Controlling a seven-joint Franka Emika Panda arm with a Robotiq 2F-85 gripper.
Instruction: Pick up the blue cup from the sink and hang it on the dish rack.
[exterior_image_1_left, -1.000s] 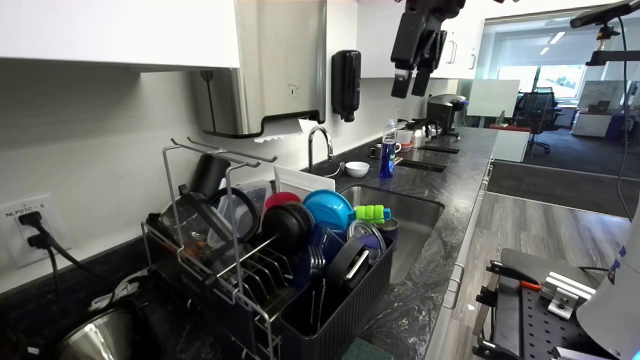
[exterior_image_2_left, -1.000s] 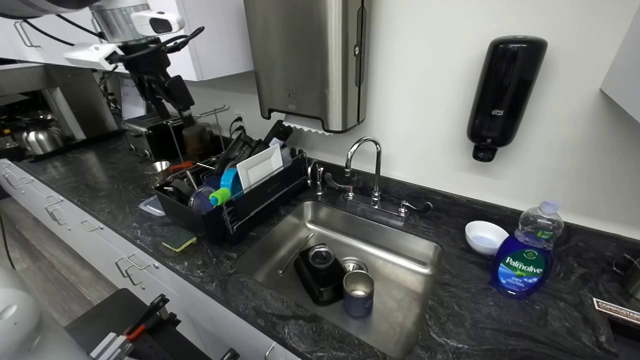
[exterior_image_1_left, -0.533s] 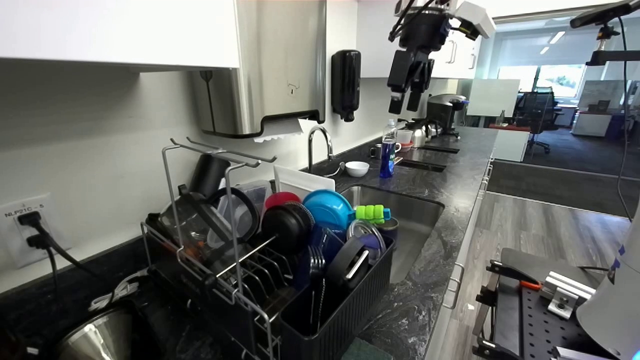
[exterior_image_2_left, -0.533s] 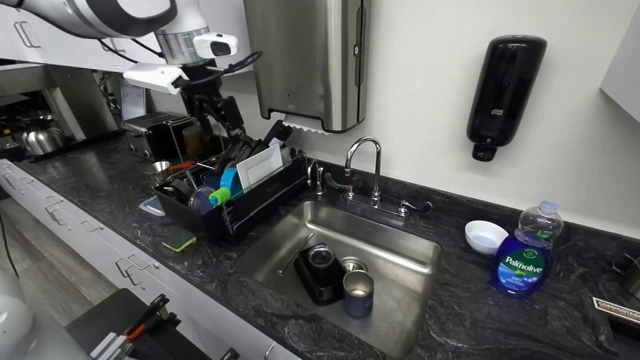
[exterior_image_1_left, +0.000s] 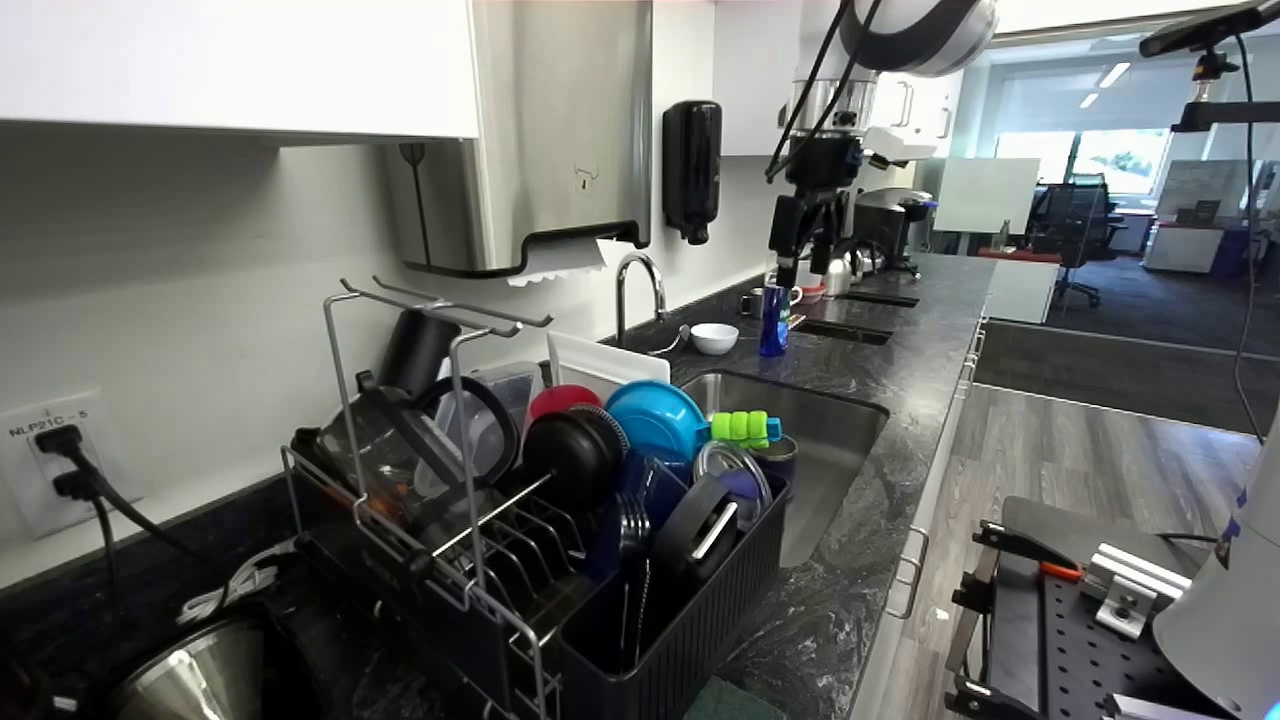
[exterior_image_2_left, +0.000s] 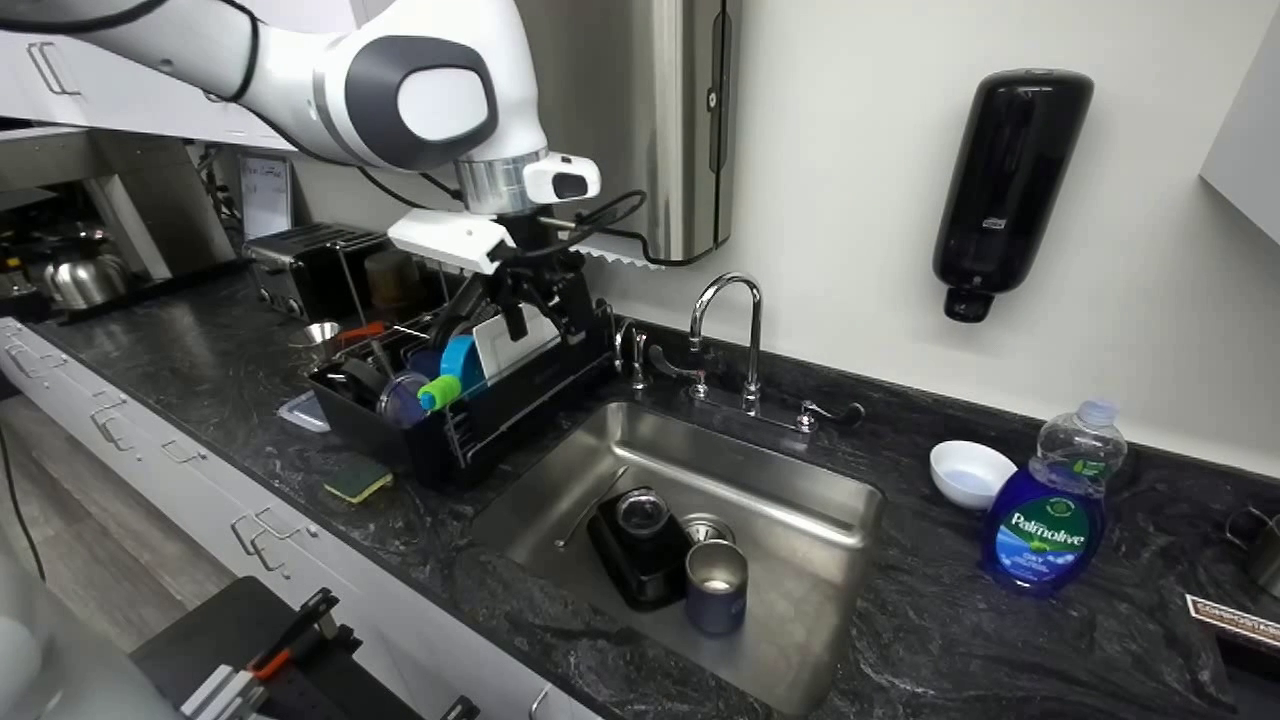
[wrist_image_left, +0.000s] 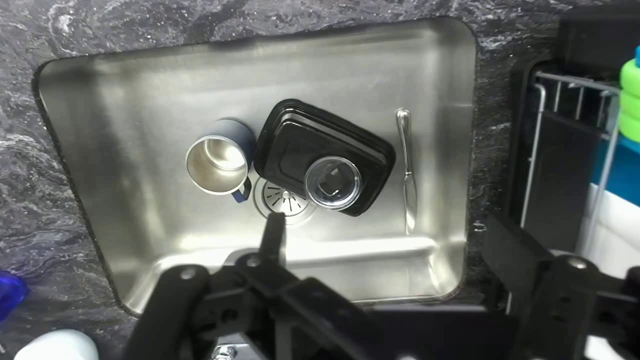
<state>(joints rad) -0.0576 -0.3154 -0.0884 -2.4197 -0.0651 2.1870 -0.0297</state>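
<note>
The blue cup (exterior_image_2_left: 716, 598) is a dark navy mug with a pale metal inside and a handle. It stands in the steel sink (exterior_image_2_left: 800, 560), mouth up. In the wrist view the cup (wrist_image_left: 241, 134) is left of the drain and beside a black container (wrist_image_left: 320, 145). My gripper (exterior_image_2_left: 546, 325) is open and empty. In an exterior view it appears in front of the dish rack (exterior_image_2_left: 530, 390), above counter height. In the wrist view the gripper's fingers (wrist_image_left: 385, 230) are wide apart over the lower sink area. The rack (exterior_image_1_left: 690, 590) is crowded with dishes and has tall silver wire hooks.
A curved faucet (exterior_image_2_left: 752, 340) stands behind the sink. A clear glass piece (wrist_image_left: 333, 183) lies on the black container, with a knife (wrist_image_left: 407, 170) beside it. A white bowl (exterior_image_2_left: 970, 475) and soap bottle (exterior_image_2_left: 1045, 530) stand right of the sink. A towel dispenser (exterior_image_2_left: 640, 100) hangs above.
My gripper has moved down and away from over the far part of the rack toward the sink. It stays open. The cup and the dishes have not moved.
</note>
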